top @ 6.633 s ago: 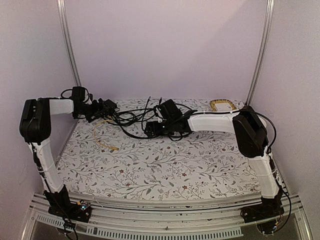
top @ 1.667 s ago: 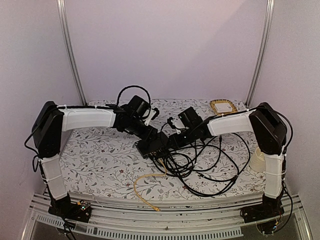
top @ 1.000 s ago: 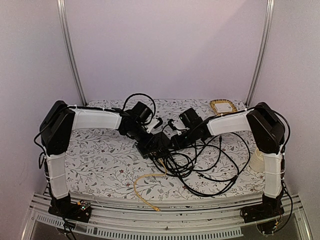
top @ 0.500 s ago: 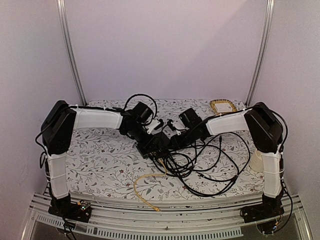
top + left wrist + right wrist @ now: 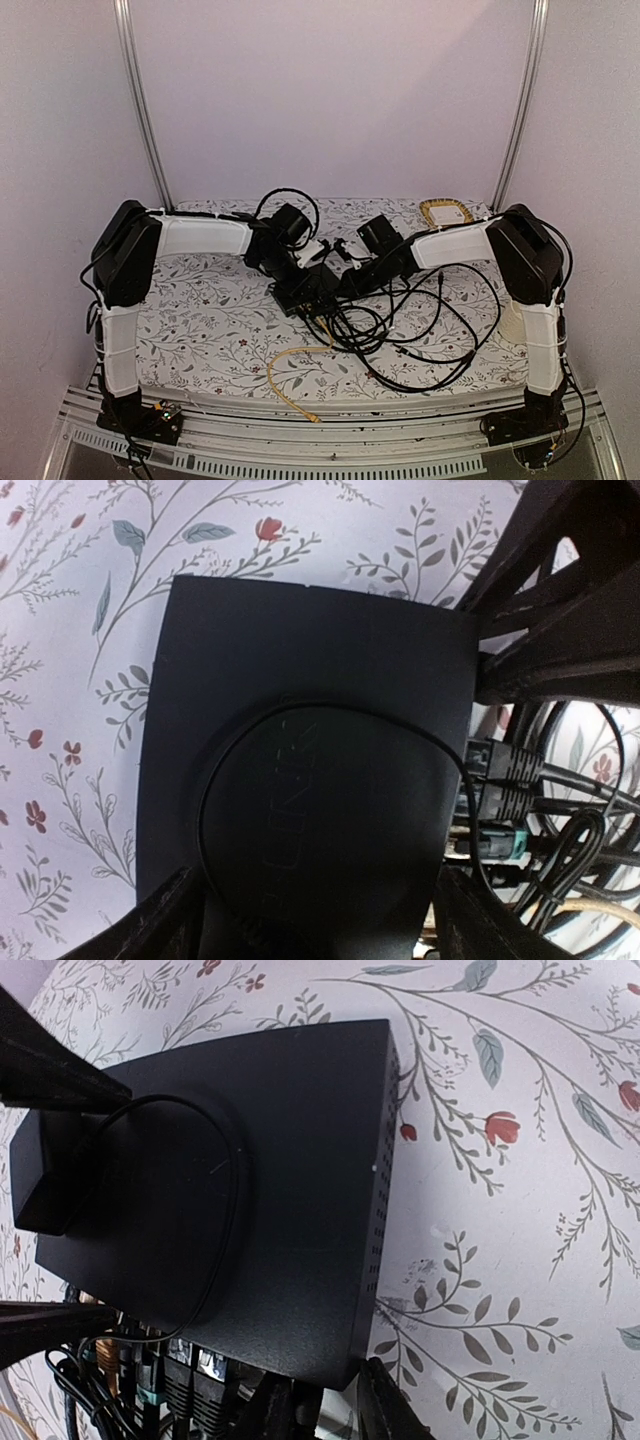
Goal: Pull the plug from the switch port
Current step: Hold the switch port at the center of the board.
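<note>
The switch (image 5: 298, 293) is a flat black box in the middle of the table, with black cables plugged into its near edge. It fills the left wrist view as the switch (image 5: 300, 730), with several plugs (image 5: 500, 770) along its right edge. My left gripper (image 5: 325, 925) is open, one finger at each long side of the box. In the right wrist view the switch (image 5: 290, 1160) shows plugs (image 5: 200, 1385) at its bottom edge. My right gripper (image 5: 330, 1410) sits at the port-side corner, jaws narrowly apart with a dark plug-like block between them. Contact is unclear.
A tangle of black cables (image 5: 400, 330) spreads from the switch toward the front right. A yellow cable (image 5: 290, 375) lies near the front edge. A small white box in a wicker tray (image 5: 447, 213) is at the back right, and a pale cup (image 5: 515, 320) stands by the right arm.
My left arm has swung further right, bringing its gripper over the switch. The right gripper's jaws have narrowed at the port-side corner. The switch has moved from the back left to the middle of the table.
</note>
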You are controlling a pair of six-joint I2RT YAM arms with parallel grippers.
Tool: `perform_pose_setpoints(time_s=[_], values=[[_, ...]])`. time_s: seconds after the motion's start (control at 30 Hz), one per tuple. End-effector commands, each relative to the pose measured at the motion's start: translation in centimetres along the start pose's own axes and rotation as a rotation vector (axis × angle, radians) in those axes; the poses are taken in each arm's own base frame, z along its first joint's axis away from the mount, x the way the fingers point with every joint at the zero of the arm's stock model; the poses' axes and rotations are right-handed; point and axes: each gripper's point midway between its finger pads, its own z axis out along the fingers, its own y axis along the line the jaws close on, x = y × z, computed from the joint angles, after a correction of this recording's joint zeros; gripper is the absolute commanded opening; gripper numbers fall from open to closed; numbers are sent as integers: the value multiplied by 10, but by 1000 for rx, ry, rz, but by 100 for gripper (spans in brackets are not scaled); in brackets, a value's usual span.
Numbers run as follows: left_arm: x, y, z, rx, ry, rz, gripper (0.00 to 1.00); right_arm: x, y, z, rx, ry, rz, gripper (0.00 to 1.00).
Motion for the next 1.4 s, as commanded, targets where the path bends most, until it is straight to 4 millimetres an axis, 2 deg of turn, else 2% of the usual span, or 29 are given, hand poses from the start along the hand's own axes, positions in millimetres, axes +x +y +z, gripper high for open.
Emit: perform_pose_setpoints(time_s=[0.0,0.13,0.23,0.77,1.37], values=[[0,7,6,-59,31,33,81,-9,3,3,-26,-5,-9,21],[0,11,7,-109,45,50,81,-9,4,5,-27,-2,-6,20],[0,13,6,-129,47,56,81,-9,4,5,-30,1,-3,15],[-1,9,7,-158,47,83,81,-9,6,5,-42,9,11,12],[14,5,23,-180,98,102,81,2,7,14,-69,48,21,3]])
